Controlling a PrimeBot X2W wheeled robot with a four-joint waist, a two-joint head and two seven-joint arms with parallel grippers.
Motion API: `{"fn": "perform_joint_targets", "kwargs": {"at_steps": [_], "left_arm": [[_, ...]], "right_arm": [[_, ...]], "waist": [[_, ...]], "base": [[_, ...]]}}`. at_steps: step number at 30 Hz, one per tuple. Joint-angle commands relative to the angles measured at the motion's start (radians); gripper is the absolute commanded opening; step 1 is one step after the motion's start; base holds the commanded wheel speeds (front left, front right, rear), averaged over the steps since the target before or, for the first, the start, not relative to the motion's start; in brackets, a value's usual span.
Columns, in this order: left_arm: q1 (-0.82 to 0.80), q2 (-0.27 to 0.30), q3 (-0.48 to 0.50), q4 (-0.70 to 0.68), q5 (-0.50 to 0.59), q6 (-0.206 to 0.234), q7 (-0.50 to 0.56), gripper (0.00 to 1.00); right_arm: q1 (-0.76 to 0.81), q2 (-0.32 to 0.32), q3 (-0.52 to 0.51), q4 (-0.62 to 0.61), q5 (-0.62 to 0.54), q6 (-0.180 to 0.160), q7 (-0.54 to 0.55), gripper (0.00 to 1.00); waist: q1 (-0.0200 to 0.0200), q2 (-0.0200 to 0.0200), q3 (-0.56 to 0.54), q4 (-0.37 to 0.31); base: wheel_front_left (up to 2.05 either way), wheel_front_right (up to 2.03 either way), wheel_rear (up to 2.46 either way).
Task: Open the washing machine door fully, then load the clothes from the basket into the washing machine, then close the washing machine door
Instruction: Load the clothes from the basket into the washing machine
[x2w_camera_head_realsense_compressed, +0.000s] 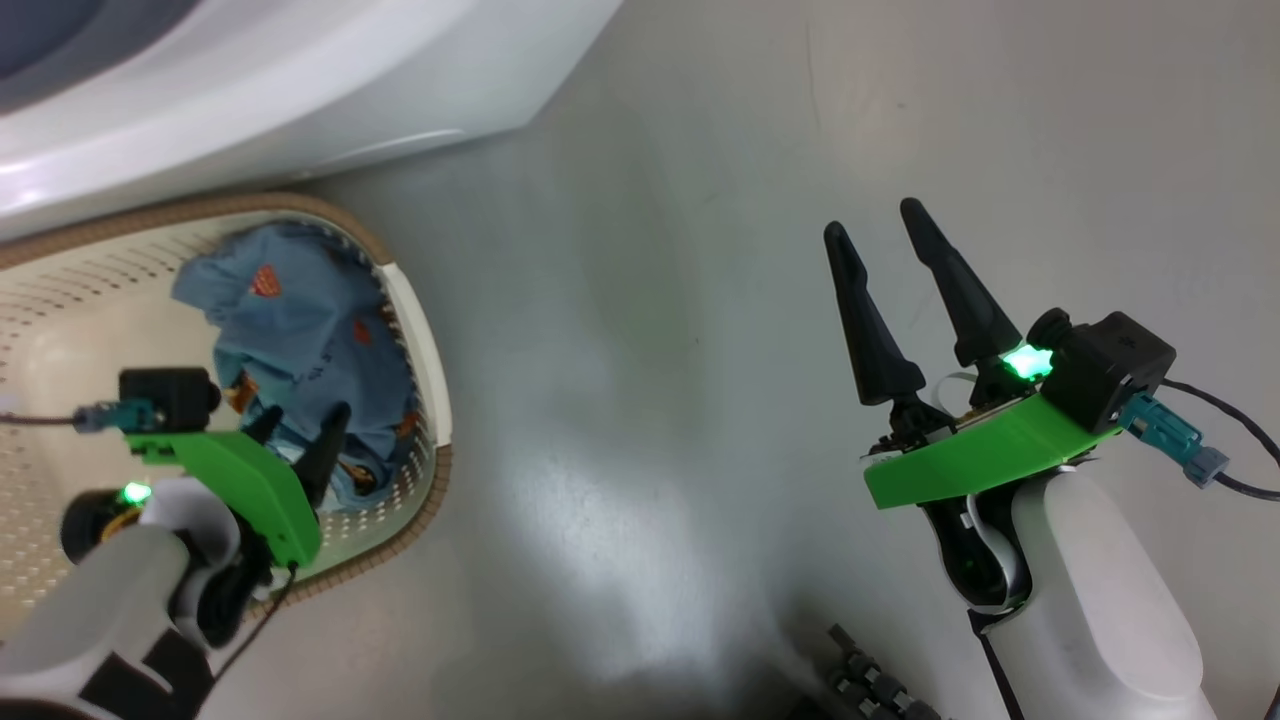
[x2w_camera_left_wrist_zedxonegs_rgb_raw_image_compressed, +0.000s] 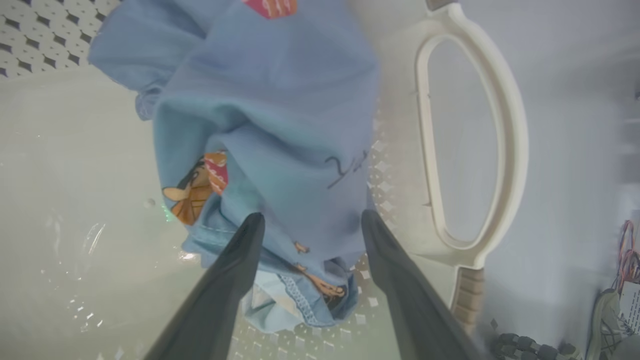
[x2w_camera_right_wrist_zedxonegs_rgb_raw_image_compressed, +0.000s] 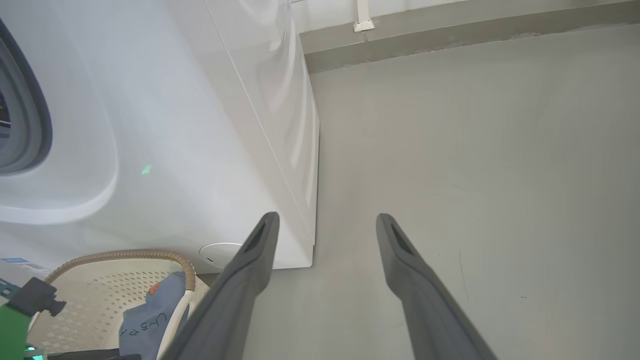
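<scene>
Two hands, both with fingers spread wide, neither holding anything.

Left hand (x2w_camera_head_realsense_compressed: 300, 430): down inside the basket (x2w_camera_head_realsense_compressed: 80, 300), at the end of the clothes (x2w_camera_head_realsense_compressed: 300, 320) nearest the robot. In the left wrist view the left hand (x2w_camera_left_wrist_zedxonegs_rgb_raw_image_compressed: 312, 216) straddles the lower end of the blue bear-print bundle (x2w_camera_left_wrist_zedxonegs_rgb_raw_image_compressed: 280, 115). One finger sits on each side of it, tips at or just above the cloth; contact cannot be told.

Clothes: one crumpled heap, pressed against the basket's end wall beside the white handle (x2w_camera_left_wrist_zedxonegs_rgb_raw_image_compressed: 510, 150). Its long axis runs straight away from the left hand, along the line of the fingers and toward the washing machine (x2w_camera_head_realsense_compressed: 300, 80). The fingers therefore close across the narrow way of the bundle.

Right hand (x2w_camera_head_realsense_compressed: 873, 222): well apart, over the bare floor (x2w_camera_head_realsense_compressed: 650, 300) on the far side of the basket wall. The right wrist view has the right hand (x2w_camera_right_wrist_zedxonegs_rgb_raw_image_compressed: 327, 218) pointing past the machine's corner, with the clothes (x2w_camera_right_wrist_zedxonegs_rgb_raw_image_compressed: 145, 320) low in the basket (x2w_camera_right_wrist_zedxonegs_rgb_raw_image_compressed: 125, 255).

Judgement: the left hand is clearly the nearer, and the grab is its job. The cloth already lies between its fingers, so the next move calls for little more than a short push in and a squeeze.

Risk: pinching only the lower hem, so the rest trails on the basket rim.

Machine: the grey gasket (x2w_camera_right_wrist_zedxonegs_rgb_raw_image_compressed: 30, 115) looks uncovered, which suggests the door is open.
</scene>
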Motion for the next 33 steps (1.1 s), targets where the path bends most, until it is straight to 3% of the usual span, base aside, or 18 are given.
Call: {"fn": "perform_joint_targets", "kwargs": {"at_steps": [1,18,19,20,21,22,33], "left_arm": [[-0.022,0.036,0.009,0.008,-0.015,-0.003,-0.002,1.0],[-0.203,-0.003,-0.092,0.285,-0.137,-0.003,0.096,1.0],[-0.21,-0.009,-0.1,0.31,-0.135,-0.003,0.109,0.96],[-0.219,-0.015,-0.106,0.328,-0.132,-0.003,0.113,0.46],[-0.219,-0.015,-0.106,0.328,-0.132,-0.003,0.113,0.46],[-0.238,-0.027,-0.108,0.353,-0.13,-0.003,0.089,0.0],[-0.218,-0.033,-0.168,0.327,-0.133,-0.003,-0.014,0.0]], "right_arm": [[0.012,0.005,0.024,-0.025,0.014,0.002,-0.012,1.0],[-0.003,0.005,0.058,-0.033,0.024,0.002,-0.012,1.0],[-0.001,0.005,0.059,-0.034,0.024,0.002,-0.012,1.0],[0.0,0.005,0.059,-0.035,0.025,0.002,-0.012,1.0],[0.0,0.005,0.059,-0.035,0.025,0.002,-0.012,1.0],[0.003,0.005,0.056,-0.036,0.024,0.002,-0.012,1.0],[0.001,0.005,0.045,-0.028,0.024,0.002,-0.012,1.0]], "waist": [[0.0,0.0,0.029,-0.018],[0.0,0.0,0.068,-0.081],[0.0,0.0,0.068,-0.084],[0.0,0.0,0.068,-0.085],[0.0,0.0,0.068,-0.085],[0.0,0.0,0.068,-0.086],[0.0,0.0,0.024,-0.054]], "base": [[0.0,0.0,0.0],[0.0,0.0,0.0],[0.0,0.0,0.0],[0.0,0.0,0.0],[0.0,0.0,0.0],[0.0,0.0,0.0],[0.0,0.0,0.0]]}}
